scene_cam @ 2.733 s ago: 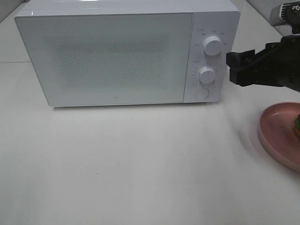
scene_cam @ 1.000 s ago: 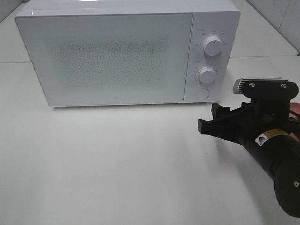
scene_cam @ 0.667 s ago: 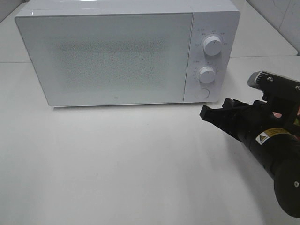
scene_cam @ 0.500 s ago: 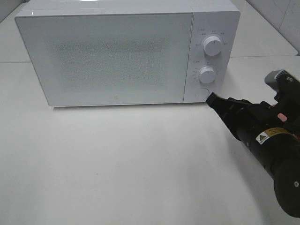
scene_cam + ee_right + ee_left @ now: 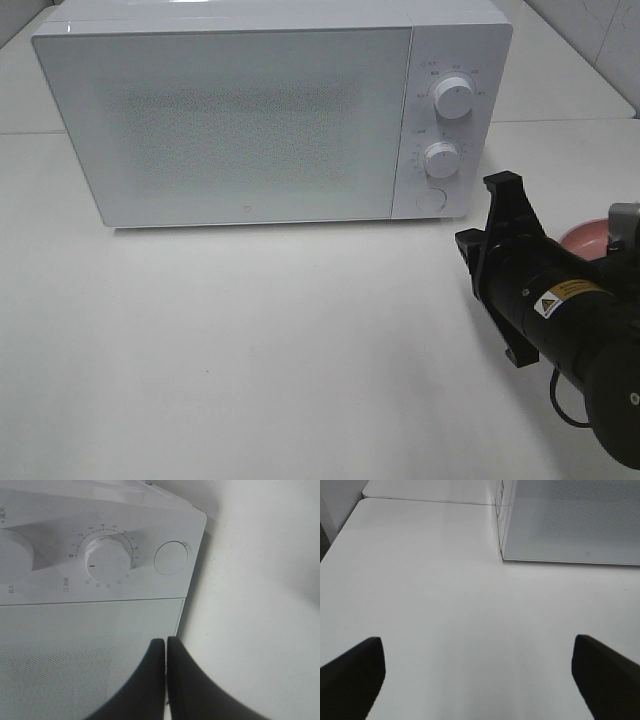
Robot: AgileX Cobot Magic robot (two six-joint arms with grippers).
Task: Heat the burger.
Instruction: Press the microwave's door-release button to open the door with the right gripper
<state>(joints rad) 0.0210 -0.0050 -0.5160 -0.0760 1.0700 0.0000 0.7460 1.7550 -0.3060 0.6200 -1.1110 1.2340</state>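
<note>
White table [image 5: 250, 340] pretty much everywhere in the high view, with a white microwave [image 5: 270, 110] parked at the back, door [image 5: 225, 125] shut. On its right-hand panel we get an upper knob [image 5: 454, 98], a lower knob [image 5: 441, 159] and a round button [image 5: 431, 199] below them. The right arm [image 5: 560, 310] comes in from the lower right. The right gripper [image 5: 468, 243] sits just off the microwave's front right corner, near that button, and we can't tell whether it touches. We can't read the jaws from up here. Behind the arm a sliver of pink plate [image 5: 588, 238] peeks out on the table. We can't see the burger in any view, since the arm covers most of the plate.

Left wrist view: the left gripper [image 5: 477, 680] hovers over the table [image 5: 435, 580] with its jaws spread wide. Its two dark fingertips [image 5: 352, 672] are far apart with nothing between them. The microwave [image 5: 570, 520] shows its front left corner up ahead, well apart from the gripper.

Right wrist view: the right gripper [image 5: 165, 641] has its jaws pressed together, tips touching, holding nothing. They point at the microwave [image 5: 60, 630], about where the door [image 5: 75, 645] meets the control panel. Beyond the tips we see the lower knob [image 5: 105, 557] with a red mark, the round button [image 5: 170, 558] right beside it, and part of the upper knob [image 5: 14, 550].
</note>
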